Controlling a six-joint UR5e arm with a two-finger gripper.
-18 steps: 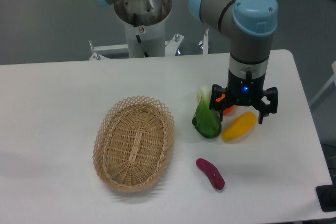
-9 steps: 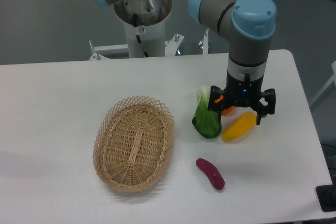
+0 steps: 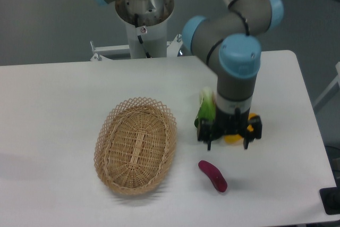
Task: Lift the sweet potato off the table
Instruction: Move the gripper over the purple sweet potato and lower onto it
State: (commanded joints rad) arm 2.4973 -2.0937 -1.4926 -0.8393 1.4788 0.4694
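The arm appears to be in its approach step: the claw [image 3: 229,139] hangs spread wide and empty above the white surface [image 3: 53,104], in front of a yellow vegetable [image 3: 234,137] and green leafy vegetable [image 3: 206,111]. The magenta sweet potato [image 3: 213,175] lies untouched just below it, toward the near edge. Next, I judge, the claw must shift nearer, descend astride the tuber and close; a wicker basket [image 3: 136,145] sits to its left, before a grey wall.

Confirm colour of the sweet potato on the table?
Magenta-purple, plain, no pattern. The sweet potato shows clearly in the fixed camera view.
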